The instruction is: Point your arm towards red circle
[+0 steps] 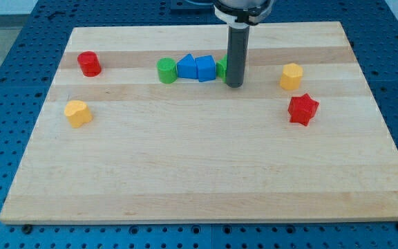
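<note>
A light wooden board (206,173) lies on a blue perforated table (5,41), and my tip (234,85), the bare end of a dark upright rod with no jaws to open or close, rests on the board near the top centre. It stands just right of a row of a green cylinder (166,70), two blue blocks (196,68) and a partly hidden green block (222,66). The red circle (88,63) sits well apart at the view's upper left, above a yellow block (78,113); another yellow block (291,76) and a red star-shaped block (302,108) lie on the right.
</note>
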`<state>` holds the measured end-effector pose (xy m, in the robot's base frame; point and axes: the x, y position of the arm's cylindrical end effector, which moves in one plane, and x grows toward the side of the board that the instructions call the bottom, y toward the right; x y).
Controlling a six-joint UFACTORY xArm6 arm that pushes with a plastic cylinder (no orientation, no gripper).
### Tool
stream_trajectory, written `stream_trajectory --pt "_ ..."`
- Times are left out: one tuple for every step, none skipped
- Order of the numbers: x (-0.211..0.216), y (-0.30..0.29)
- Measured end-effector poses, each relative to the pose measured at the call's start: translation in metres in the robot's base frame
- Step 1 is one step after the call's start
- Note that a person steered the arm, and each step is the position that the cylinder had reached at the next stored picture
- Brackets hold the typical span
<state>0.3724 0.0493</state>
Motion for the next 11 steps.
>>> stream_trajectory --pt "0.069 0.001" --pt "0.076 0.001" --pt "0.076 0.002" --pt "0.076 0.002" --pt "0.086 -0.014" --pt "0.094 -0.093" --pt "0.103 -0.13" --pt "0.103 -0.13" --pt "0.045 -0.135" --pt "0.02 -0.135" --pt "0.018 -0.14"
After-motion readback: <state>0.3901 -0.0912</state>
